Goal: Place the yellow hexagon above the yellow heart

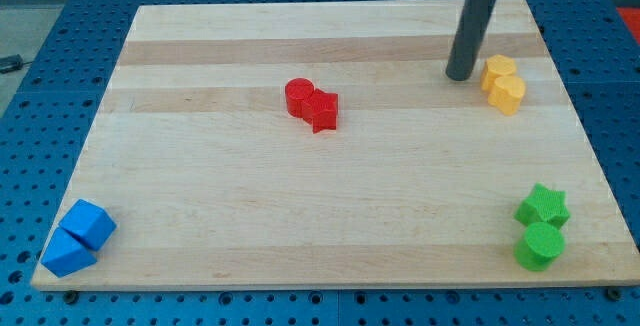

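Note:
The yellow hexagon (pixel 498 67) sits near the wooden board's right edge, toward the view's top. The yellow heart (pixel 507 94) lies just below it and touches it. My tip (pixel 459 76) rests on the board a little to the left of the hexagon, with a small gap between them. The dark rod rises from the tip toward the view's top edge.
A red cylinder (pixel 299 97) and a red star (pixel 323 110) touch near the board's middle. Two blue blocks (pixel 78 237) sit at the bottom left corner. A green star (pixel 543 207) and a green cylinder (pixel 540 246) sit at the bottom right. The board (pixel 250 196) lies on a blue pegboard.

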Action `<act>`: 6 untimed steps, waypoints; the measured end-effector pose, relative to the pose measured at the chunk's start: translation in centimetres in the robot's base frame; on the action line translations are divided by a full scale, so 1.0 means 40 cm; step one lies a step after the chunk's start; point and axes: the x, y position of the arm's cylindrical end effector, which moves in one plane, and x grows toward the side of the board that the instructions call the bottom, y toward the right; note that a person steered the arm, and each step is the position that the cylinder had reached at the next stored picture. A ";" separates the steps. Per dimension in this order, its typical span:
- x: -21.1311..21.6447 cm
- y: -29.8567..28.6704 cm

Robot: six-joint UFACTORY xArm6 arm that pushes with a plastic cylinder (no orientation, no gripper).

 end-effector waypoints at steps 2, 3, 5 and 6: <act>-0.017 0.067; -0.016 0.071; -0.112 0.067; -0.166 0.071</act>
